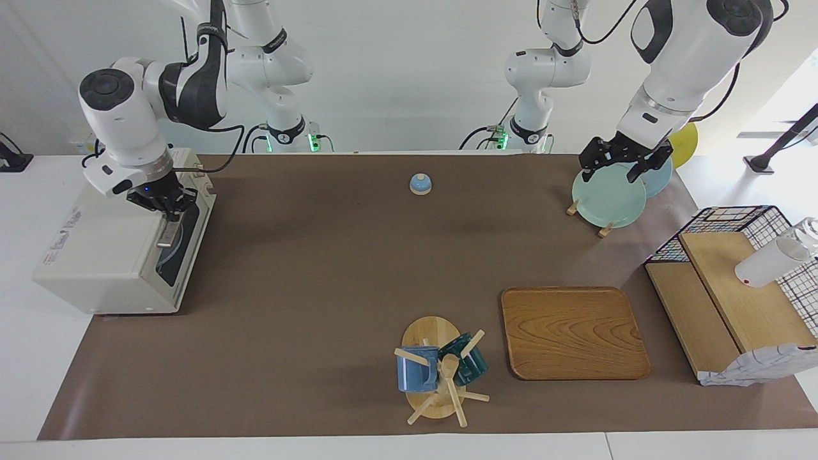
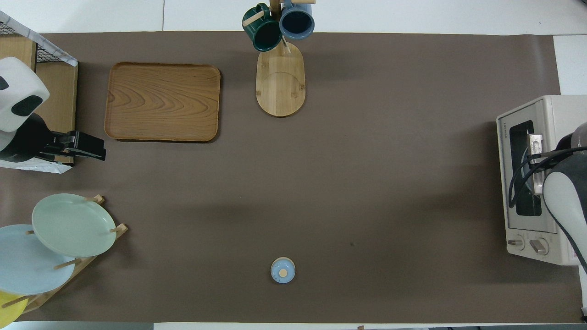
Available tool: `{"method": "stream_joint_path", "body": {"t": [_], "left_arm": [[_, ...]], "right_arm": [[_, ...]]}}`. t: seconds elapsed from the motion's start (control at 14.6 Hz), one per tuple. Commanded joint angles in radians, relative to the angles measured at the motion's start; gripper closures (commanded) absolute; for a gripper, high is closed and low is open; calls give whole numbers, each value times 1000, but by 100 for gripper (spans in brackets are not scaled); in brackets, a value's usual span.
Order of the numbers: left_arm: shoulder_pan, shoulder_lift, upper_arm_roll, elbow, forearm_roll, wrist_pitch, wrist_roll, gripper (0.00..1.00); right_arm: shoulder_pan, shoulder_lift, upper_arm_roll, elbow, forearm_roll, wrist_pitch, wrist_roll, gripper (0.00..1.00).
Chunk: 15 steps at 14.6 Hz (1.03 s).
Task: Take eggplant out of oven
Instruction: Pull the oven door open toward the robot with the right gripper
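right arm: reaches down at the right arm's end of the bench, wrist tilted onto the oven door top.
right gripper: jaws closed tight at the door handle; a grip on it cannot be told.
oven: door shut, glass faces bench centre; label writing too small to read.
eggplant: not visible, cannot tell its place.
bell: 12 o'clock of the mug tree.
left arm: waits.
left gripper: jaws wide, holding nothing, near the green plate, 1 o'clock of the wooden tray.
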Motion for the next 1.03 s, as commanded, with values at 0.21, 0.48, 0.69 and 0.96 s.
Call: {"method": "stream_joint_path", "body": {"t": [0.21,0.48,0.69,0.96], "left_arm": [[12,-7,-10,6,15,-8,5,0],[12,-7,-10,6,15,-10,5,0],[12,-7,-10,6,15,-10,5,0],[12,-7,-10,6,15,-8,5,0]], "right_arm": [[4,-7,9,-89,-6,112,9,100],[34,10,12,-122,1,174,17,100],[65,35,12,-128,35,214,40,100],[74,82,12,-144,96,284,45,100]]}}
